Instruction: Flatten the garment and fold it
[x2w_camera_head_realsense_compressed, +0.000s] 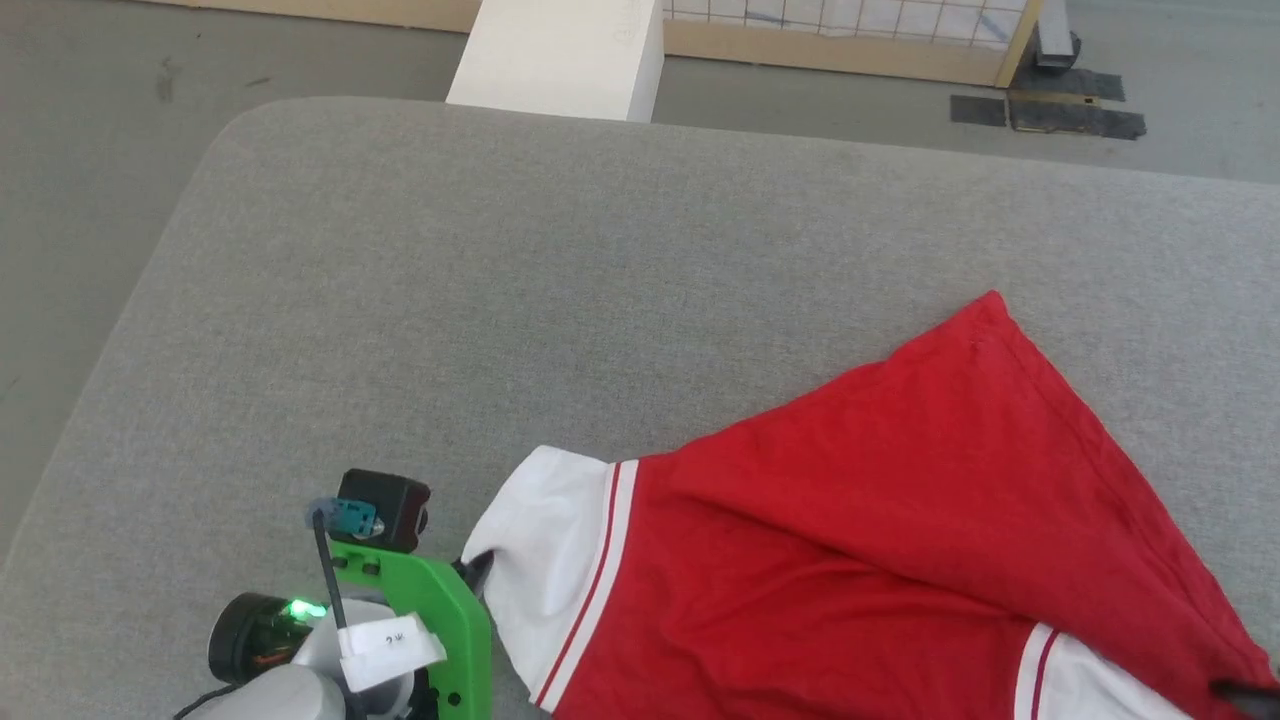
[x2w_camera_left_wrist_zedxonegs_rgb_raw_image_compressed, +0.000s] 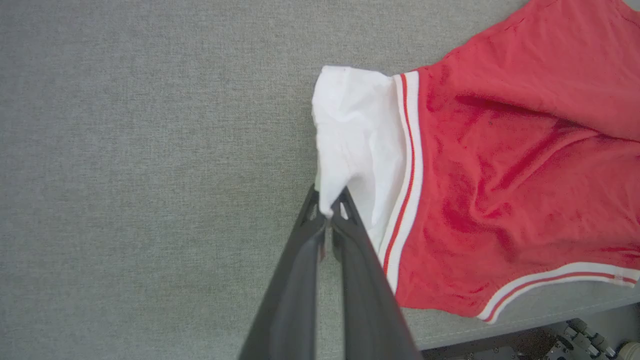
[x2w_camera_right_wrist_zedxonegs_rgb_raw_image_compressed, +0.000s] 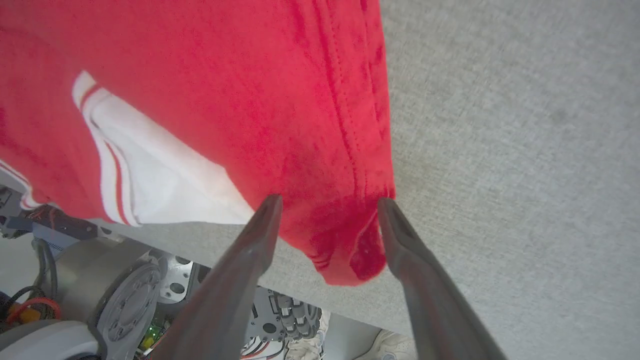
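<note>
Two grippers, two different stories here. The left gripper (x2w_camera_left_wrist_zedxonegs_rgb_raw_image_compressed: 327, 200) has its fingers squeezed together on a bit of the white sleeve (x2w_camera_left_wrist_zedxonegs_rgb_raw_image_compressed: 350, 130) of the red jersey (x2w_camera_head_realsense_compressed: 850, 560), just beside the striped trim (x2w_camera_left_wrist_zedxonegs_rgb_raw_image_compressed: 407, 165). The right gripper (x2w_camera_right_wrist_zedxonegs_rgb_raw_image_compressed: 329, 202) has its fingers spread wide. A red hemmed corner of the jersey lies between them, not pinched, right by the near edge of the grey padded table (x2w_camera_head_realsense_compressed: 500, 300). The jersey lies rumpled on the table's near right part, one red corner pointing toward the far side. A white box (x2w_camera_head_realsense_compressed: 560, 50) stands beyond the table.
</note>
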